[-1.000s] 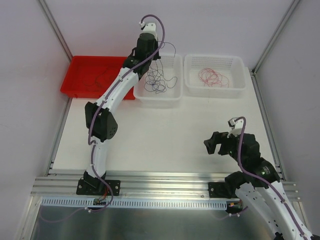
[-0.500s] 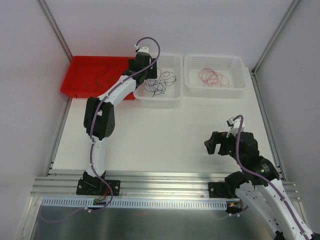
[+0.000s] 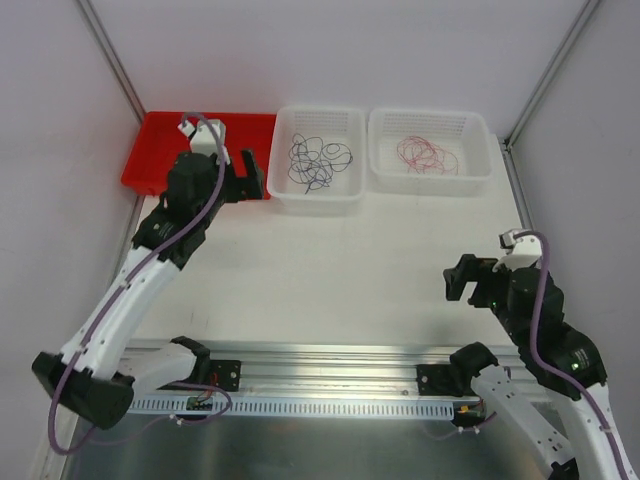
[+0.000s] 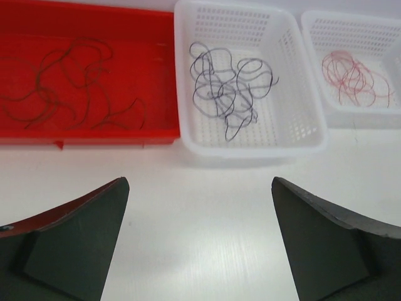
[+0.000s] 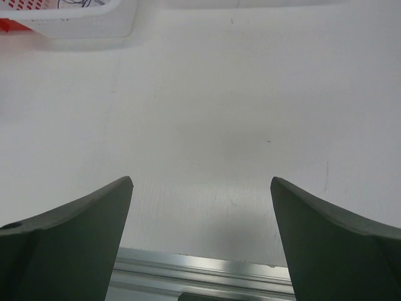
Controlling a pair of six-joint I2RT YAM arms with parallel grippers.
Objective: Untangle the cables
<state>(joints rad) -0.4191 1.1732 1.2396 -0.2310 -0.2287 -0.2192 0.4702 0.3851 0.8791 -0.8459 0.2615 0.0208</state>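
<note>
Left fingers (image 4: 75,238) and right fingers (image 5: 69,238) gape empty, cables (image 4: 225,88) lying beyond the left.

In the top view much of the red tray (image 3: 140,165) is hidden by the left arm (image 3: 190,195). In the left wrist view the tray, whose dark cables (image 4: 75,88) are too thin to be counted, is cut off at the left edge, the right-hand basket (image 4: 376,34) at the right. Mostly bare table is shown by the right wrist camera.
</note>
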